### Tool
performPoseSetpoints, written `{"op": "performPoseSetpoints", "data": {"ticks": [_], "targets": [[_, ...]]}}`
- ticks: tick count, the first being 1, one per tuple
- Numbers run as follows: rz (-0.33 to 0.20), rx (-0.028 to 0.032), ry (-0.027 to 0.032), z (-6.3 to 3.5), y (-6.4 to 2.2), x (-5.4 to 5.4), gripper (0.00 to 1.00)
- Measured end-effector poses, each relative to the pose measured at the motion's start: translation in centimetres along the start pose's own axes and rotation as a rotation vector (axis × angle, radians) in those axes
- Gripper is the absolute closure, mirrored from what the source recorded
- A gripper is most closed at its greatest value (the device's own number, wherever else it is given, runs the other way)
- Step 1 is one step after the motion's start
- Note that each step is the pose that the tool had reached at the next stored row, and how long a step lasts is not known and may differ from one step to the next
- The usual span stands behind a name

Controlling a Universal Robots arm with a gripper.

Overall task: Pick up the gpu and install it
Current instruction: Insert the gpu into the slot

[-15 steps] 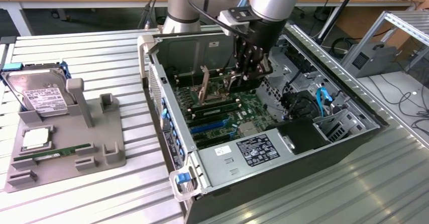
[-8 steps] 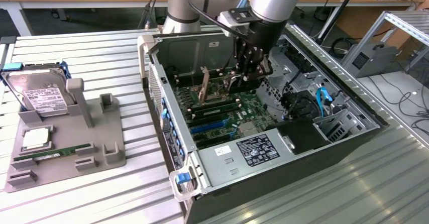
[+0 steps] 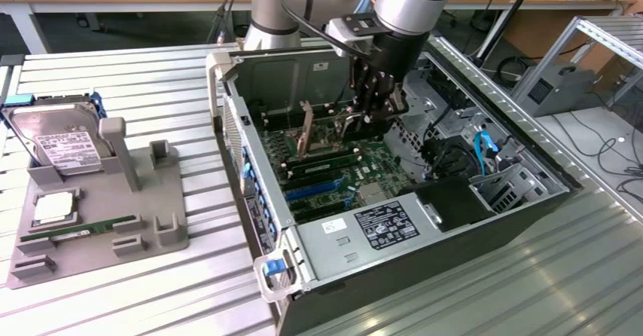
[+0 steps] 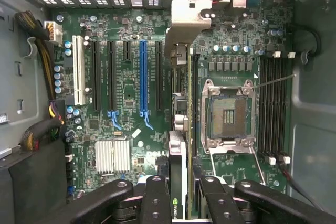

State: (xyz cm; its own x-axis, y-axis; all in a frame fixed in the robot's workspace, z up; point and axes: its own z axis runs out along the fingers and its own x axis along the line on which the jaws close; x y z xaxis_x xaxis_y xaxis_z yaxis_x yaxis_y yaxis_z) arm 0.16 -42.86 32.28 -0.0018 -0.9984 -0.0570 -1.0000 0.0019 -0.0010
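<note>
Just to the exterior view's left of the open black computer case [image 3: 332,276], a grey plastic holder tray [image 3: 150,234] lies on the ridged silver tabletop [image 3: 131,72]. A silver hard drive with a white label [image 3: 60,144] leans in the tray's back end. A slim green memory stick [image 3: 86,229] stands on its long edge near the tray's front end, and a small square silver chip [image 3: 53,209] sits just behind that stick.

The case lies on its side with its wall off, so the green circuit board [image 3: 347,174] inside it shows. The grey robot arm [image 3: 407,4] comes down into the case from above. Its black end effector [image 3: 370,102] hangs over the middle of the board.

In the wrist view, the end effector [image 4: 185,198] has its fingers [image 4: 155,200] clamped on the thin dark gpu card with a silver metal bracket [image 4: 177,161]. The card stands on its edge inside the case, just above the board. Its bracket end [image 4: 186,22] points to the case's back wall with the vent holes. The card sits between the long blue slot [image 4: 142,77] and the square silver chip socket [image 4: 229,114]. I cannot tell if the card touches the board.

To the exterior view's right of the case, a grey box with cables [image 3: 558,87] rests on the tabletop.
</note>
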Motion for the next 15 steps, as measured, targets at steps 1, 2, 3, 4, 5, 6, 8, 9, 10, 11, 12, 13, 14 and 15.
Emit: {"op": "performPoseSetpoints", "data": {"ticks": [1,2,3,4,5,6,8,9,10,11,12,13,14,15], "targets": [[0.000,0.0000,0.0000,0.01,0.01,0.03,0.73],[0.000,0.0000,0.0000,0.02,0.02,0.05,0.73],[0.000,0.0000,-0.0001,0.03,0.02,0.07,0.73],[0.000,0.0000,-0.0002,0.04,0.03,0.09,0.73],[0.000,0.0000,-0.0002,0.04,0.03,0.11,0.73],[0.000,0.0000,-0.0003,0.05,0.03,0.12,0.73],[0.000,0.0000,-0.0005,0.06,0.03,0.16,0.73],[0.000,0.0000,-0.0006,0.07,0.03,0.18,0.73],[0.000,0.0000,-0.0007,0.08,0.03,0.21,0.73],[0.000,0.0000,-0.0010,0.13,0.03,0.30,0.73],[0.000,0.0000,-0.0010,0.14,0.04,0.33,0.73],[0.000,0.0000,-0.0010,0.15,0.04,0.35,0.73],[0.000,0.0000,-0.0010,0.15,0.05,0.37,0.73],[0.000,0.0000,-0.0010,0.16,0.05,0.39,0.73]]}}
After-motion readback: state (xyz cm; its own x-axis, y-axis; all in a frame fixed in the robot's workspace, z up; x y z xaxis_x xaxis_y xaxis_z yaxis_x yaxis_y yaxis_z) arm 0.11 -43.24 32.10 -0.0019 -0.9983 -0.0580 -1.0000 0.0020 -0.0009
